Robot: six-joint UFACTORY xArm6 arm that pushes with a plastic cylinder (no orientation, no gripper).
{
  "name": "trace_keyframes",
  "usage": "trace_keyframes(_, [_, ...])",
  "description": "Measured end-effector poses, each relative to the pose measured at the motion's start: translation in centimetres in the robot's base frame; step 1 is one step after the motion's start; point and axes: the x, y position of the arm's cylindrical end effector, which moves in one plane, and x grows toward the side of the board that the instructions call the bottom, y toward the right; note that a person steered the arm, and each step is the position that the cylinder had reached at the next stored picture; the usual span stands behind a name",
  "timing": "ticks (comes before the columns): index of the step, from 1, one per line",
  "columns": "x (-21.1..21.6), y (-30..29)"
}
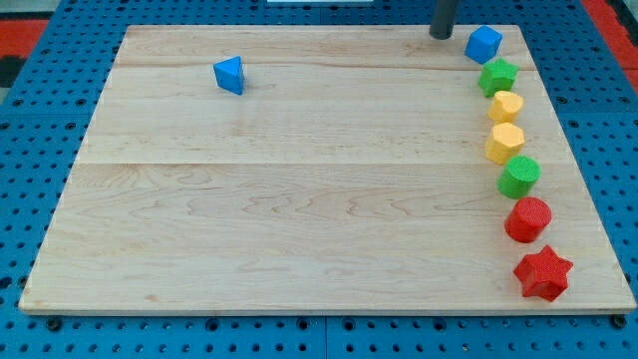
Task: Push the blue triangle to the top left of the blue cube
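Observation:
The blue triangle lies on the wooden board near the view's top left. The blue cube sits at the view's top right, at the head of a column of blocks. My tip rests at the view's top edge, just left of the blue cube with a small gap, and far to the right of the blue triangle.
Below the blue cube, down the right edge, stand a green star, a yellow heart-like block, a yellow hexagon, a green cylinder, a red cylinder and a red star.

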Motion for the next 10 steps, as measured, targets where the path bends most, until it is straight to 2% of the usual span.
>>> trace_keyframes(1, [0.9,4.4])
trace_keyframes(2, [3.2,4.8])
trace_keyframes(3, [1.2,-1.4])
trace_keyframes(4, [4.5,-12.7])
trace_keyframes(5, [13.6,-21.1])
trace_keyframes(6, [16.9,-33.1])
trace_keyframes(7, [10.0,-32.1])
trace_keyframes(8, [7.3,-24.0])
trace_keyframes(9, [6.8,-14.3])
trace_keyframes(10, [4.4,-17.4])
